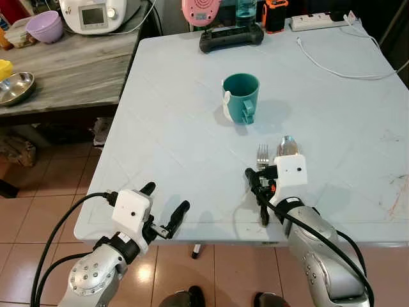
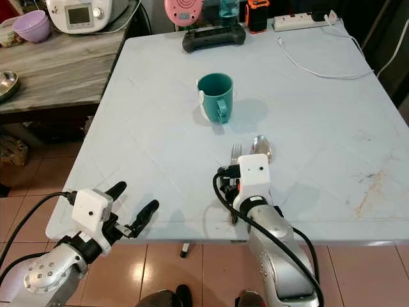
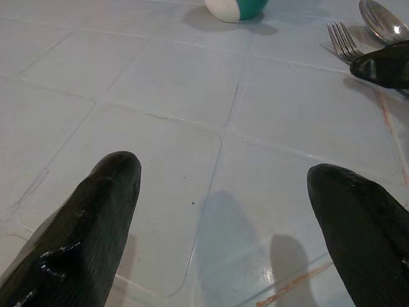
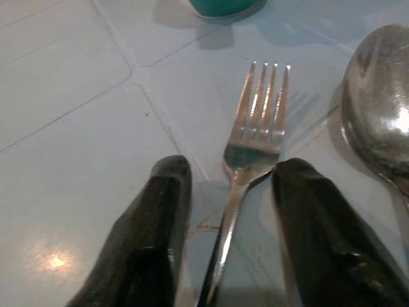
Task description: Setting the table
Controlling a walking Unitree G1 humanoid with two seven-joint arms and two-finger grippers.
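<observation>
Fork (image 4: pixel 255 137) is lying near the table's (image 1: pixel 160 211) front edge, right gripper (image 4: pixel 227 192) straddling its handle, jaws apart; left gripper (image 1: pixel 165 208) is hovering spread over bare tabletop beside it.

Before you, a pale blue tabletop (image 1: pixel 179 141), teal mug (image 1: pixel 241 97) mid-surface, fork (image 1: pixel 262 155) beside spoon (image 1: pixel 287 146) nearer you, black controller (image 1: pixel 231 36), power strip (image 1: pixel 317 22), white cable (image 1: pixel 332 67) at the far edge

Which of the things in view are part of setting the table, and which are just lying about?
Job: fork, between the open right gripper fingers; spoon beside it; teal mug; open left gripper hovering at the table edge.

Lying about: game controller, white cable, power strip, purple bowl, steel bowl.
</observation>
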